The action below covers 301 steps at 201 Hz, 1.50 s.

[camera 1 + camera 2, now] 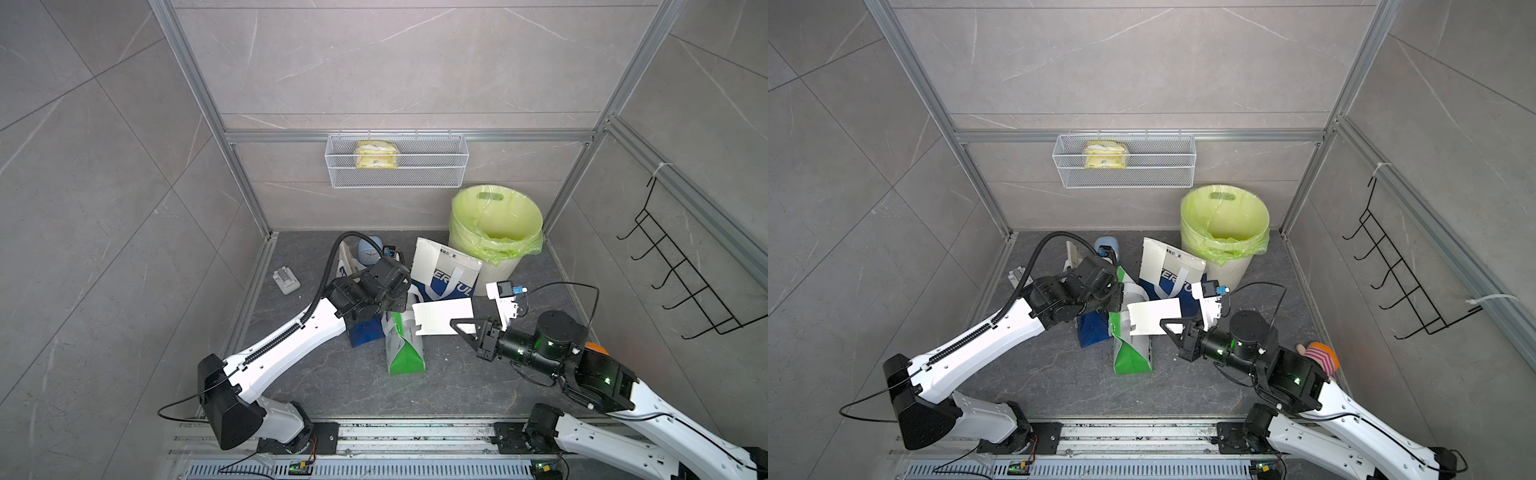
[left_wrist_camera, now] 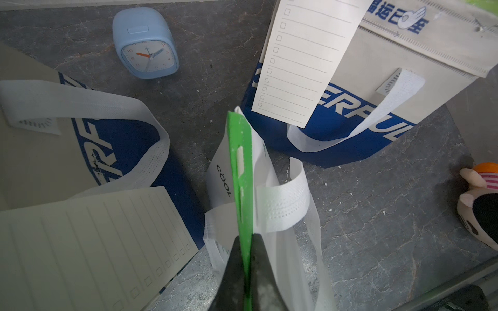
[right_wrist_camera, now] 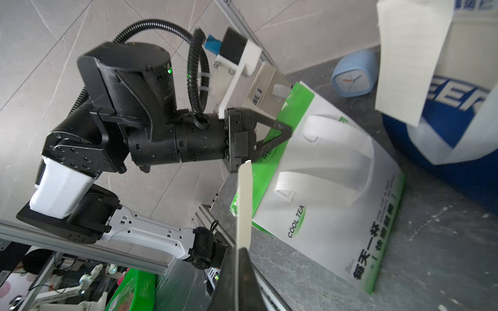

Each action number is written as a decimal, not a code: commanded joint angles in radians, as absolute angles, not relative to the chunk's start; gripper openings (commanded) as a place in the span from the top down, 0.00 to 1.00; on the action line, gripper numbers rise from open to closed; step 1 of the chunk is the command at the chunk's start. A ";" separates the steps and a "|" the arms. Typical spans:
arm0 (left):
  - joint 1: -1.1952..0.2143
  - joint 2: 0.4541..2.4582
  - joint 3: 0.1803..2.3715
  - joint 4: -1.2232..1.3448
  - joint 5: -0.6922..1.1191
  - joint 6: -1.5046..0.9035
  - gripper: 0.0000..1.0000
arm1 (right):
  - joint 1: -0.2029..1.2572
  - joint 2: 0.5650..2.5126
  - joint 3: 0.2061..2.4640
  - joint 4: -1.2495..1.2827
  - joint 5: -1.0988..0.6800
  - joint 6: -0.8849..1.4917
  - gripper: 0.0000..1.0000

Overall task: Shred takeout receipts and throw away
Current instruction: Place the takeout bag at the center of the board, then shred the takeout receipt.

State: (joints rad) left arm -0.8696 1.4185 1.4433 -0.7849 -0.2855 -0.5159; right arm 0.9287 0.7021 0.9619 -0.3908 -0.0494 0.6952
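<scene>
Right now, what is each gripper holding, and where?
Right gripper pinches a receipt by its end; left gripper grips the green-and-white bag by its green edge.

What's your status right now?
Left end effector clamped on green bag, top edge. Right end effector shut on receipt, above that bag. Blue bag stands between receipt and bin.

You're in a robotics lab test cell dressed up as a corner of a home. Beyond your right pincer (image 1: 455, 325), bare aluminium framing (image 1: 245, 178) carries stone-look panels (image 1: 395, 62), with a hung wire basket (image 1: 436, 166) and a lined waste bin (image 1: 498, 270). Behind the pincer, the robot is bolted to a slotted rail (image 1: 415, 432). Outside the framing, the right wrist view shows lab clutter (image 3: 67, 282).
</scene>
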 commanded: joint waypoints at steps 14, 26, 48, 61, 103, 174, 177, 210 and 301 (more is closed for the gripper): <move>-0.862 1.442 1.553 -0.846 -0.238 -0.436 0.40 | 0.934 0.724 1.064 -0.564 0.127 0.494 1.00; -0.863 1.445 1.593 -0.848 -0.236 -0.416 0.34 | 0.934 0.743 1.076 -0.575 0.177 0.453 1.00; -0.862 1.437 1.653 -0.834 -0.228 -0.381 0.20 | 0.934 0.787 1.108 -0.585 0.248 0.385 1.00; -0.862 1.425 1.680 -0.820 -0.215 -0.353 0.15 | 0.934 0.811 1.133 -0.584 0.288 0.345 1.00; -0.862 1.368 1.738 -0.799 -0.134 -0.192 0.12 | 0.926 0.839 1.164 -0.525 0.342 0.231 1.00; -0.862 1.189 1.601 -0.556 0.382 0.245 0.13 | 0.914 0.775 1.126 -0.413 0.170 0.107 1.00; -0.863 1.188 1.597 -0.550 0.397 0.253 0.13 | 0.914 0.770 1.120 -0.407 0.155 0.104 1.00; -0.863 1.179 1.588 -0.514 0.571 0.335 0.15 | 0.914 0.680 1.049 -0.303 -0.015 0.069 1.00; -0.862 1.292 1.702 -0.560 0.614 0.327 0.26 | 0.914 0.664 1.034 -0.220 -0.118 -0.018 1.00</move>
State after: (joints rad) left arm -0.8642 1.2690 1.6642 -0.5549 0.5613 0.3157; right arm 0.9176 0.6510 1.0428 -0.2810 -0.0875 0.0265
